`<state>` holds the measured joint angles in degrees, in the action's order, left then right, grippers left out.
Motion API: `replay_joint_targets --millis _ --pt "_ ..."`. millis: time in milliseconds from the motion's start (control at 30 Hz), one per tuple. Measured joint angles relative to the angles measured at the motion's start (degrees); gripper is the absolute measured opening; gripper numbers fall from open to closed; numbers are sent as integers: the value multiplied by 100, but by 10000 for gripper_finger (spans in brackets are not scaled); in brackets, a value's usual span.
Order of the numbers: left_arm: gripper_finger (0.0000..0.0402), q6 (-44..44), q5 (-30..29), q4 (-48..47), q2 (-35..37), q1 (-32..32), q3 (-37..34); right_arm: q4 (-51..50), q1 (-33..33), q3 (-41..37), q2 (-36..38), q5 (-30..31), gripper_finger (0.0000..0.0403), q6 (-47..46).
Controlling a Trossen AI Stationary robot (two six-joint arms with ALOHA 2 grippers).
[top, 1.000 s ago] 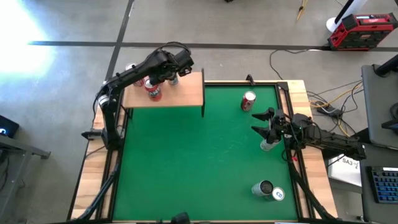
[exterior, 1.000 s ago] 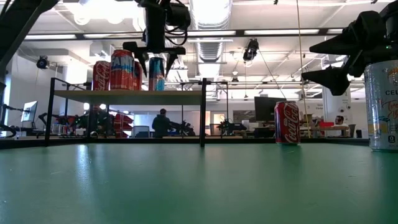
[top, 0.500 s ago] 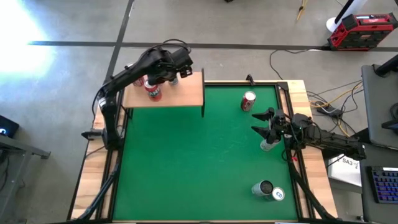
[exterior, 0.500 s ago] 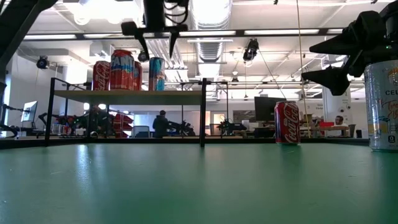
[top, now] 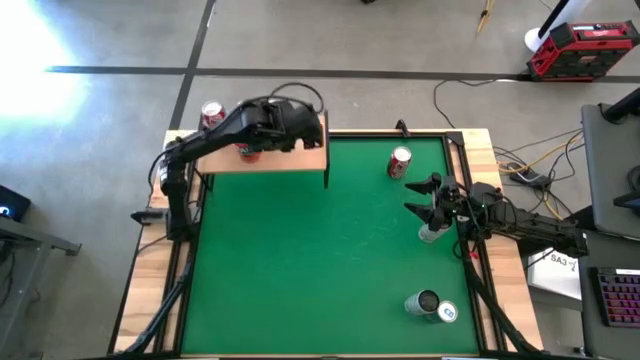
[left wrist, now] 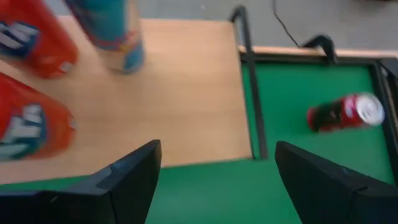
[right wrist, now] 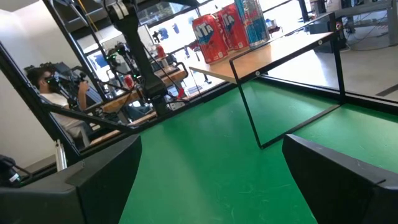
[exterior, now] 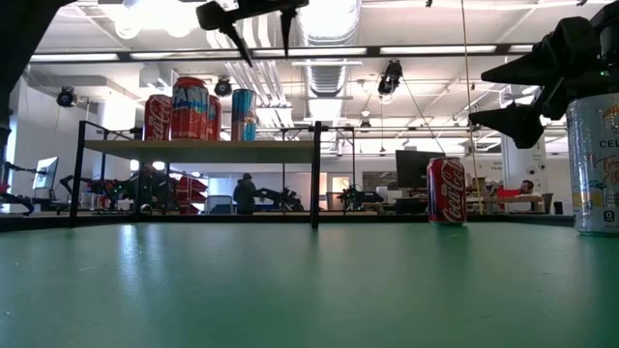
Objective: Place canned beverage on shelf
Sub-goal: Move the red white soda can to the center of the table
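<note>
Fingers spread above shelf; red can apart on mat.

The mat on the table is a plain deep green, framed by the pale wood of the table edge. The shelf is a light, warm wood board on thin black legs. On it stand red cans with white and blue lettering and a slimmer can in blue and teal with a red band. A red can with white script stands on the mat, its top silver. Near the right arm a silver can with dark lettering stands upright. Both arms are matt black, and a red and black toolbox sits on the grey floor
</note>
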<state>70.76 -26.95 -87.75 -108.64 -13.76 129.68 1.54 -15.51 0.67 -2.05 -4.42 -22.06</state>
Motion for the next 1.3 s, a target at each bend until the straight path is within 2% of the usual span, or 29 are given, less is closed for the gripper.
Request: replay_joint_targets --millis 433,700,833,1000,1100,1167,1300 --pt "298 -835 -118 1435 -8 1114 -878 2 -2 -1 1 -1 382 0" --pt "298 -1248 -1038 2033 -9 1571 -1336 1 -2 -2 1 0 382 0" --pt "298 -1715 -1416 2765 3 1666 -1698 0 -2 -2 1 1 382 0" --pt "298 -2000 -1458 3688 -13 1677 -2175 0 -1 -1 1 -1 382 0" --pt "298 -2282 -1108 4368 -28 1601 -2516 0 -2 -1 0 -1 382 0" --pt "298 -2623 -1091 5042 12 1559 -2886 0 -2 -1 0 0 382 0" --pt "298 -3532 -895 6416 537 1510 -3881 2 0 -2 -1 -1 382 0"
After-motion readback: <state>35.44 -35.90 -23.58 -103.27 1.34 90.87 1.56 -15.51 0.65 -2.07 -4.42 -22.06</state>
